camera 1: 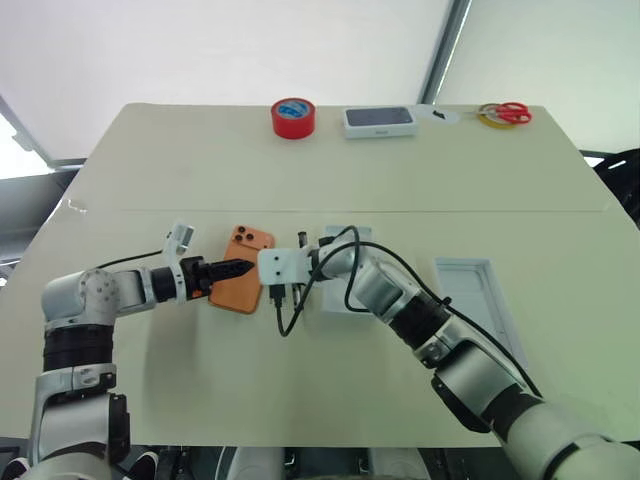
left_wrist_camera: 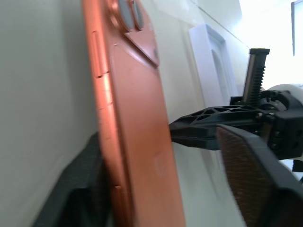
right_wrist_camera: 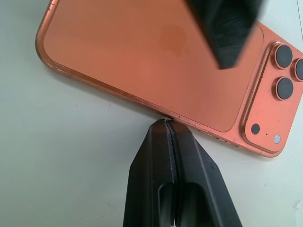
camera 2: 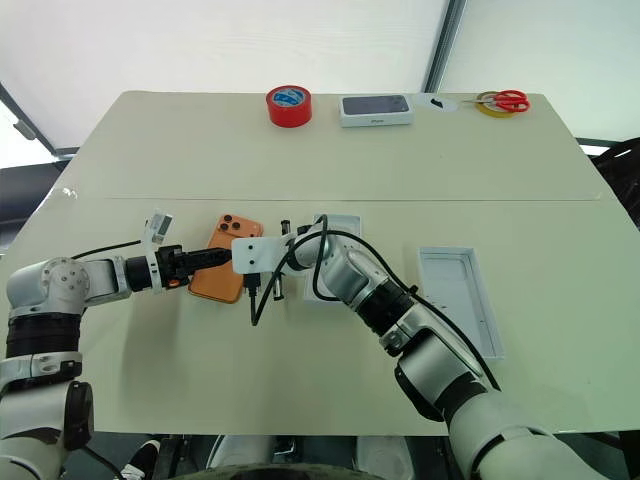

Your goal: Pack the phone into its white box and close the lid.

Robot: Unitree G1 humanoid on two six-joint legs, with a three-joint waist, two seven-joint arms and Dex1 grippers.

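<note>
The orange phone (camera 1: 243, 281) lies back up on the worktop (camera 1: 200, 180), with its camera end pointing away from the robot. The left hand (camera 1: 238, 269) has one finger under the phone and one finger above it, not squeezed tight. The right hand (right_wrist_camera: 166, 124) is closed and its tip touches the phone's long edge. The white box (camera 1: 350, 275) sits just beside, behind the right arm. The lid (camera 2: 460, 295) lies farther right.

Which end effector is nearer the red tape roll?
Right, slightly. The right end effector sits at the phone's right edge; the left end effector lies over the phone, both far below the tape.
</note>
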